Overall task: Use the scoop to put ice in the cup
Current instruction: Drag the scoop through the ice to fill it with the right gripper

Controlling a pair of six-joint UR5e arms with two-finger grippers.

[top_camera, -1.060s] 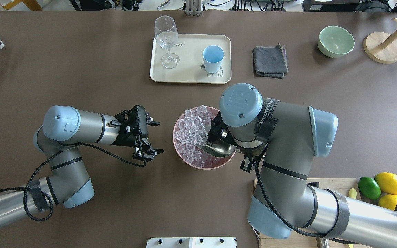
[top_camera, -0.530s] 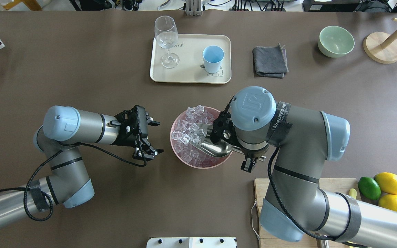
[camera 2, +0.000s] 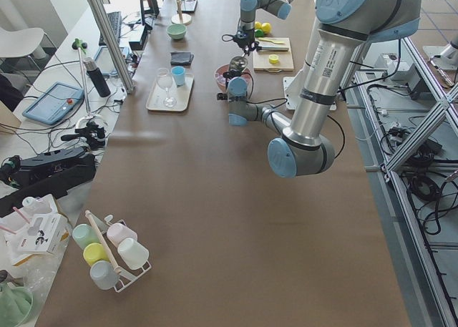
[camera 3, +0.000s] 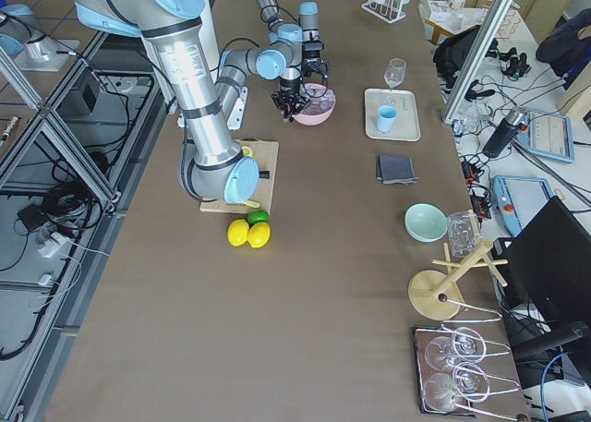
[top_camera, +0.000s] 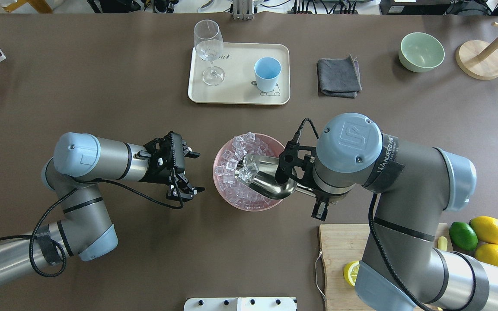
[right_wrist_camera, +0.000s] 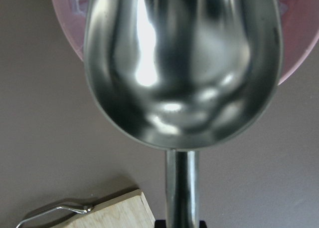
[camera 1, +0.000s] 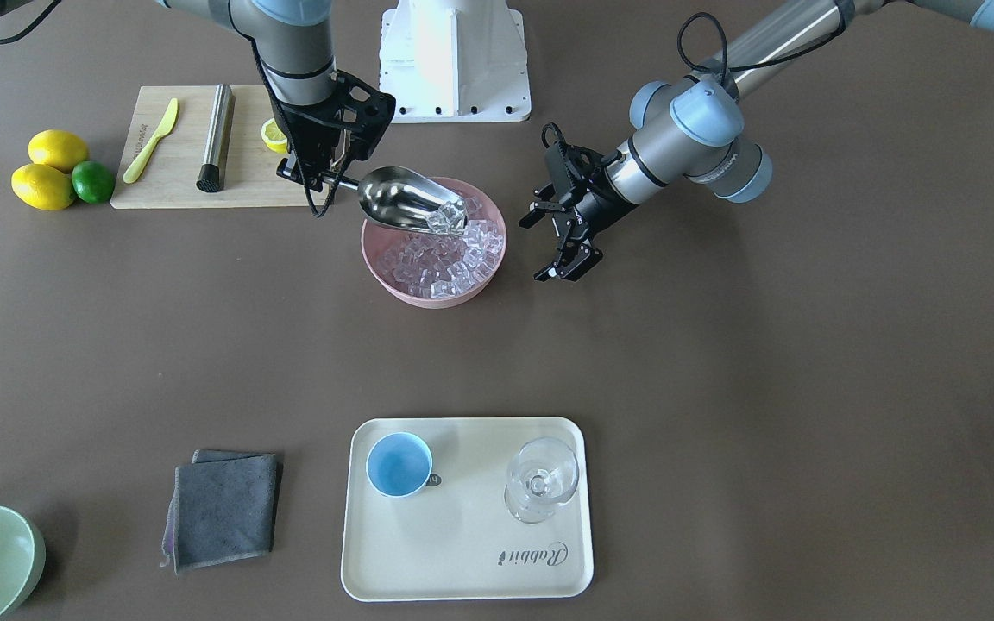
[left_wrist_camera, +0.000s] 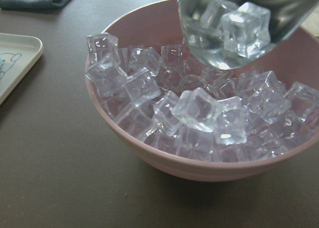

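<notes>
Two or three clear glassy ice cubes (left_wrist_camera: 234, 23) sit at the mouth of the shiny stainless-steel scoop (camera 1: 411, 203). The right pincer (camera 1: 311, 177) is closed tight on its thin handle and holds it just out in front, over the pink round bowl (camera 1: 374, 250). My guess is that way any strays drop back in. The bowl's heaped with more cubes. The left pincer (top_camera: 193, 172) hangs spread wide, holding nothing, with the bowl right ahead of it. The small light-blue cup (camera 1: 399, 464) is well away from both pincers. It looks empty, on a cream tray (camera 1: 462, 569) beside a clear stemmed glass (camera 1: 540, 479).
</notes>
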